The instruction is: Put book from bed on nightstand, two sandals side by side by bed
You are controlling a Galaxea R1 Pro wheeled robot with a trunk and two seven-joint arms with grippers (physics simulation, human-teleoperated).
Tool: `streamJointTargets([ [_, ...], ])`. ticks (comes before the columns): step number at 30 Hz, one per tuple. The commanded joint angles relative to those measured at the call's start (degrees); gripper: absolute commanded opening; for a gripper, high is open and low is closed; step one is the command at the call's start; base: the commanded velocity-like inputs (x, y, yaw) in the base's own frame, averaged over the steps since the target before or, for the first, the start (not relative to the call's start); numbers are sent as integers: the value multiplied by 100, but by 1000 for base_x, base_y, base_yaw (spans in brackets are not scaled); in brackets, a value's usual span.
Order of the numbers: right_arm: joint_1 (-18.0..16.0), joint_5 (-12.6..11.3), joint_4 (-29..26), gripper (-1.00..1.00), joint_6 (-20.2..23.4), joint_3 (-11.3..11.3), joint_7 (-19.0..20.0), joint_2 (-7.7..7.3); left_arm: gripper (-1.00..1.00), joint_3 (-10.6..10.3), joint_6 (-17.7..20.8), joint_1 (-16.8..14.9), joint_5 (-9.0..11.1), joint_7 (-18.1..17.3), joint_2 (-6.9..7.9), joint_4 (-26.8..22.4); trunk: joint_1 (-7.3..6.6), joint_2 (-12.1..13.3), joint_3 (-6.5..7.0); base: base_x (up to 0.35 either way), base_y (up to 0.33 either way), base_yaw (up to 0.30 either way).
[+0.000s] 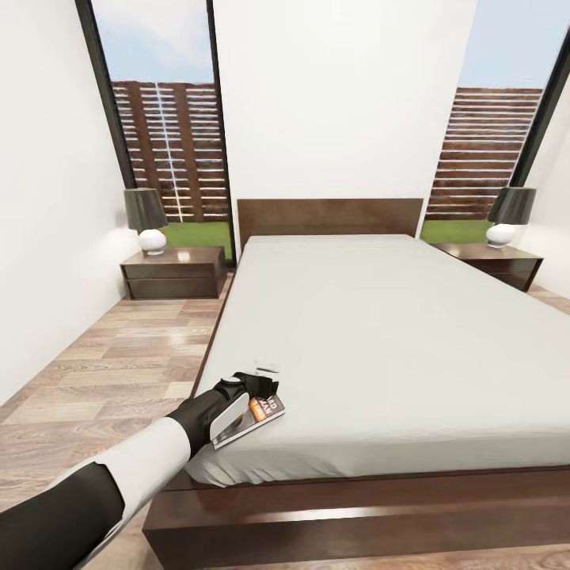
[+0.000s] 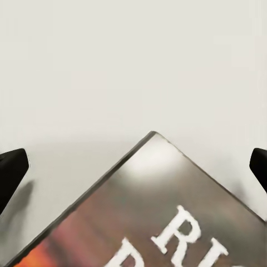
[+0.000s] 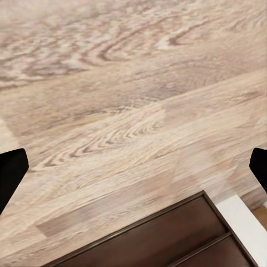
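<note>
Two nightstands flank the bed (image 1: pixel 380 332), the left nightstand (image 1: pixel 174 271) being the nearer goal for the book (image 1: pixel 265 412), which lies on the mattress at the foot corner on the robot's left. The left pincer (image 1: pixel 255 386) hangs low over that corner, probably because the thin paperback offers an edge only there; in the left wrist view its dark fingertips (image 2: pixel 11 169) stand wide, one on each side of the cover, gripping nothing yet. The right pincer (image 3: pixel 133 169) is also spread wide over the wood floor (image 3: pixel 111 111) beside the dark bed frame, idle. The sandals wait for later.
</note>
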Motion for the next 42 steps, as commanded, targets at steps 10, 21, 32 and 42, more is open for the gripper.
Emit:
streamJointTargets([
  [10, -4, 7, 9, 100, -46, -41, -4, -6, 100, -60, 10, -3, 68, 62, 9, 21, 0, -1, -5, -9, 10, 0],
  [21, -5, 7, 7, 100, -46, -41, -4, -2, 100, -59, 10, -3, 68, 61, 9, 16, 0, -1, -5, -56, 2, 0],
  [32, -5, 7, 6, 100, -46, -41, -4, -1, 100, -60, 10, -3, 66, 65, 10, 14, 0, -1, -5, -66, 0, 0],
  [42, -5, 7, 6, 100, -46, -41, -4, -3, 100, -58, 4, -3, 67, 66, 8, 14, 0, -1, -5, -60, 0, 0],
])
